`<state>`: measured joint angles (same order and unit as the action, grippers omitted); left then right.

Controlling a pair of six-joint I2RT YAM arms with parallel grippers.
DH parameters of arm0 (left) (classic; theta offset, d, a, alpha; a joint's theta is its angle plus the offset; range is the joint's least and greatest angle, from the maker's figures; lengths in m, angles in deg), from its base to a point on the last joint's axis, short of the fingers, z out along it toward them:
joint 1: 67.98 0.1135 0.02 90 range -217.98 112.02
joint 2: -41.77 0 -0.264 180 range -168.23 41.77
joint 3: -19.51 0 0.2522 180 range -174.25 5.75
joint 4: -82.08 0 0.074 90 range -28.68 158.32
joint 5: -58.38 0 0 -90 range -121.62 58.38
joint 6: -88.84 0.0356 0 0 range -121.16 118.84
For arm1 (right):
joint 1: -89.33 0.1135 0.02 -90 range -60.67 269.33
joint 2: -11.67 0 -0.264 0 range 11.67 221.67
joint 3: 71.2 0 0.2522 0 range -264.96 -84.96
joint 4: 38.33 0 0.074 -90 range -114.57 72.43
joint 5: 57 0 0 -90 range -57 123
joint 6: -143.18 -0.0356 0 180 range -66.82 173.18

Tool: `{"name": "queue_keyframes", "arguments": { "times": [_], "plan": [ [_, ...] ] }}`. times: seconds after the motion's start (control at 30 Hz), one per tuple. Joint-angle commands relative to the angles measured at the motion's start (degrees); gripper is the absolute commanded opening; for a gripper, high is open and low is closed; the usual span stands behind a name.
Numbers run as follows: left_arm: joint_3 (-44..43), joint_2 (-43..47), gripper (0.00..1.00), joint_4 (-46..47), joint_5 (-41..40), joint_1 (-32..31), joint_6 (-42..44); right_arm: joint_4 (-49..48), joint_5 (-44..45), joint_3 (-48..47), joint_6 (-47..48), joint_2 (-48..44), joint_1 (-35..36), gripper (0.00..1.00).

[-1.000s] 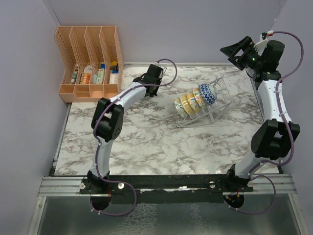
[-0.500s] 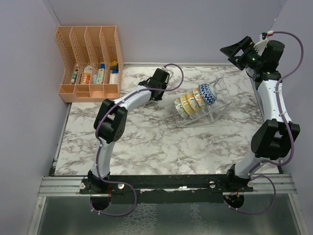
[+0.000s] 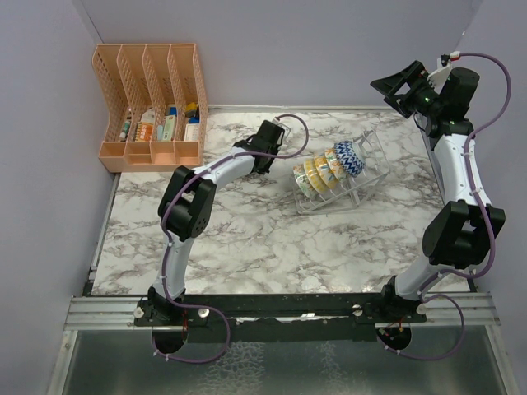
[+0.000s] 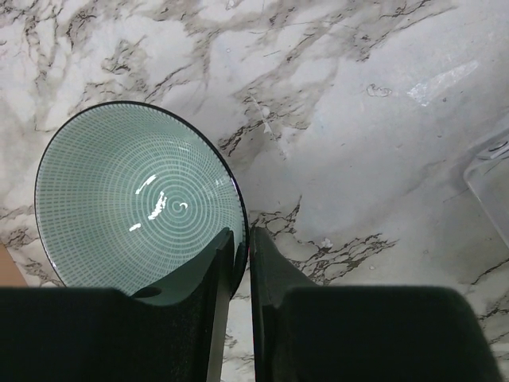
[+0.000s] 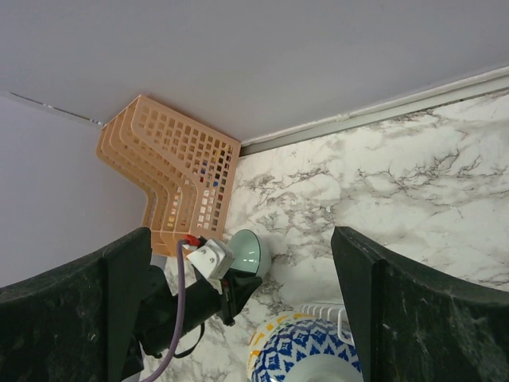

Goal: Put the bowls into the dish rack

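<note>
My left gripper [image 4: 241,235] is shut on the rim of the plain pale teal bowl [image 4: 135,199], one finger inside and one outside. It holds the bowl tilted low over the marble table, left of the dish rack [image 3: 356,188]. The bowl also shows in the right wrist view [image 5: 248,251]. In the top view the left gripper [image 3: 263,153] hides the bowl. Several patterned bowls [image 3: 328,169] stand on edge in the rack's slots, a blue-and-white one [image 5: 312,358] at the end. My right gripper [image 3: 402,87] is open and empty, high above the back right corner.
The orange plastic file organizer [image 3: 152,107] with small items stands at the back left corner. A corner of the clear rack [image 4: 491,163] shows at the right of the left wrist view. Purple walls enclose the marble table [image 3: 247,239].
My left gripper has moved a little nearer and lower, with the teal bowl in it. The right arm has not moved.
</note>
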<state>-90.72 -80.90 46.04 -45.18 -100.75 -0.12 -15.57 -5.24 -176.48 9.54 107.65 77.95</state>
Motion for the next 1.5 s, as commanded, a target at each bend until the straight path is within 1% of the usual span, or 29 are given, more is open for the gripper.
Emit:
{"name": "queue_keyframes", "arguments": {
  "times": [0.0, 0.1, 0.13, 0.2, 0.33, 0.43, 0.6, 0.67, 0.77, 0.83, 1.03, 1.17, 1.27, 1.33, 1.4, 1.47],
  "plan": [
    [1.2, 1.2, 0.16, 1.2, -2.4, -0.4, 1.8, -0.4, 0.7, -0.7, 0.5, -1.3, -0.5, 0.95],
    [2.0, 0.5, 0.16, 1.2, -3.1, -0.4, 2.4, -0.3, 0.6, -0.9, 0.5, -1.2, -0.4, 0.95],
    [2.3, 0.3, 0.15, 1.2, -3.2, -0.3, 2.5, -0.3, 0.6, -0.9, 0.6, -1.2, -0.5, 0.95],
    [3.0, 0.0, 0.00, 1.5, -3.2, -0.3, 2.7, -0.3, 0.6, -1.0, 0.5, -1.2, -0.5, 0.95],
    [3.4, 1.0, 0.00, 1.8, -2.4, -0.3, 2.9, -0.3, 0.7, -1.0, 0.5, -1.3, -0.5, 0.95],
    [2.4, 3.4, 0.00, 2.1, -2.0, 0.0, 2.0, 0.0, 1.0, -1.2, 0.6, -1.4, -0.5, 0.95],
    [-0.1, 7.9, 0.00, 2.6, 0.7, 1.0, -2.7, 0.2, 1.0, -1.9, 0.4, -1.3, -0.4, 0.95],
    [-0.2, 10.7, 0.00, 3.6, 1.9, 1.3, -6.1, 0.3, 1.1, -2.1, 0.5, -1.2, -0.5, 0.95],
    [-0.3, 14.6, 0.00, 5.3, 6.2, 2.5, -13.0, 0.4, 1.2, -2.3, 0.5, -1.1, -0.5, 0.95],
    [-0.3, 17.6, 0.00, 7.2, 10.5, 3.4, -18.8, 0.5, 1.3, -2.8, 0.5, -1.0, -0.5, 0.95],
    [0.1, 24.5, 0.00, 15.9, 19.9, 3.9, -36.4, 0.9, 1.5, -5.4, 0.2, -0.2, -0.6, 0.95],
    [2.0, 27.1, 0.00, 26.9, 26.2, 3.9, -50.5, 0.3, 1.3, -6.0, -0.5, -0.2, -0.9, 0.95],
    [4.2, 26.5, 0.00, 38.6, 30.7, 3.3, -63.4, -0.4, 1.1, -6.5, -1.1, -0.2, -1.3, 0.95],
    [5.4, 25.8, 0.00, 46.5, 31.9, 2.3, -72.0, -0.8, 0.7, -6.7, -1.6, -0.3, -1.7, 0.95],
    [4.8, 23.6, 0.00, 51.3, 32.1, 0.9, -77.2, -1.2, 0.4, -6.7, -2.0, -0.5, -2.2, 0.95],
    [3.2, 21.9, 0.00, 53.6, 32.0, -0.6, -80.8, -1.5, 0.2, -6.5, -2.3, -0.8, -2.5, 0.95]
  ]
}}
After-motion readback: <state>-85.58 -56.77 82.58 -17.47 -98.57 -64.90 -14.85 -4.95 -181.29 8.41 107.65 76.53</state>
